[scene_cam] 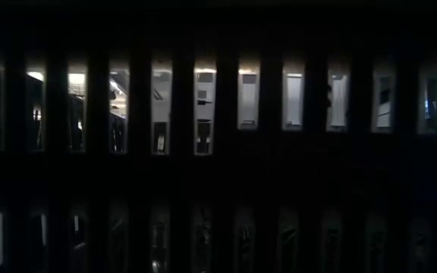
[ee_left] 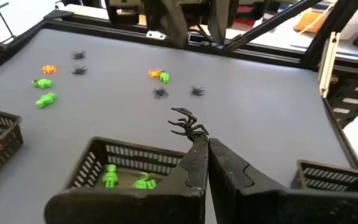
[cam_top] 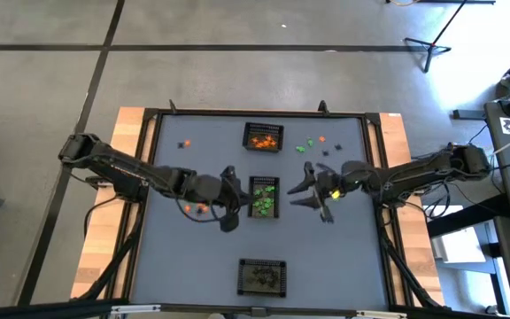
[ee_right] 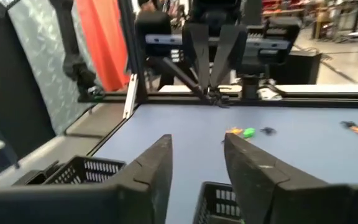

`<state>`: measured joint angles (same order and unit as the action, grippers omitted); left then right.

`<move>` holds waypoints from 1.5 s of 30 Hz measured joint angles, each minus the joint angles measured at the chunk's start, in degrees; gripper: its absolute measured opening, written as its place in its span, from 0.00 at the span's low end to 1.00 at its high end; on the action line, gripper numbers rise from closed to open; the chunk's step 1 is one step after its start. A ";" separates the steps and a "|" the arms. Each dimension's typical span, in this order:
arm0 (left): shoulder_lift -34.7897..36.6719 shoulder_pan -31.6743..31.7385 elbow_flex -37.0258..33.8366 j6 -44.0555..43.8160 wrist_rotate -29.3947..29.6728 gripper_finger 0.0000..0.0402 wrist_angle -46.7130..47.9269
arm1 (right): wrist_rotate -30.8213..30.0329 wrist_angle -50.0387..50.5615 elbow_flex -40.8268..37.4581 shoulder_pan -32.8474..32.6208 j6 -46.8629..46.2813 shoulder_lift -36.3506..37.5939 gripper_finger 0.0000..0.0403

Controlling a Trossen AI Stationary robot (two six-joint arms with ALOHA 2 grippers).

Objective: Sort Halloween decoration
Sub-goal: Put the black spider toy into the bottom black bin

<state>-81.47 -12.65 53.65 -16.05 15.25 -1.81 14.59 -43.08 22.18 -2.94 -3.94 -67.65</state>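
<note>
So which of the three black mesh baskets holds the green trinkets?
The middle black mesh basket, between the two grippers; the far one holds orange trinkets and the near one holds dark pieces.

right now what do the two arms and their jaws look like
Both are dark, nearly black jointed arms. The left gripper ends in two slim tapering black fingers. The right gripper has broader, flat matte-black fingers. A small yellow-green marking shows near the right arm's wrist.

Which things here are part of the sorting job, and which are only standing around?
Job:
- loose trinkets
- black spider in left gripper
- right gripper, open
- orange basket, green basket, dark basket

Around:
- stand
- cables
</note>
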 joint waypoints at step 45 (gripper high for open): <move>-4.63 -11.16 0.02 -6.39 8.18 0.00 -1.30 | 4.09 3.09 24.74 -6.04 4.33 -29.78 0.27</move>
<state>-86.11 -23.81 53.67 -22.44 23.43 -3.11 18.68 -39.99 46.92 -8.97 0.38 -97.43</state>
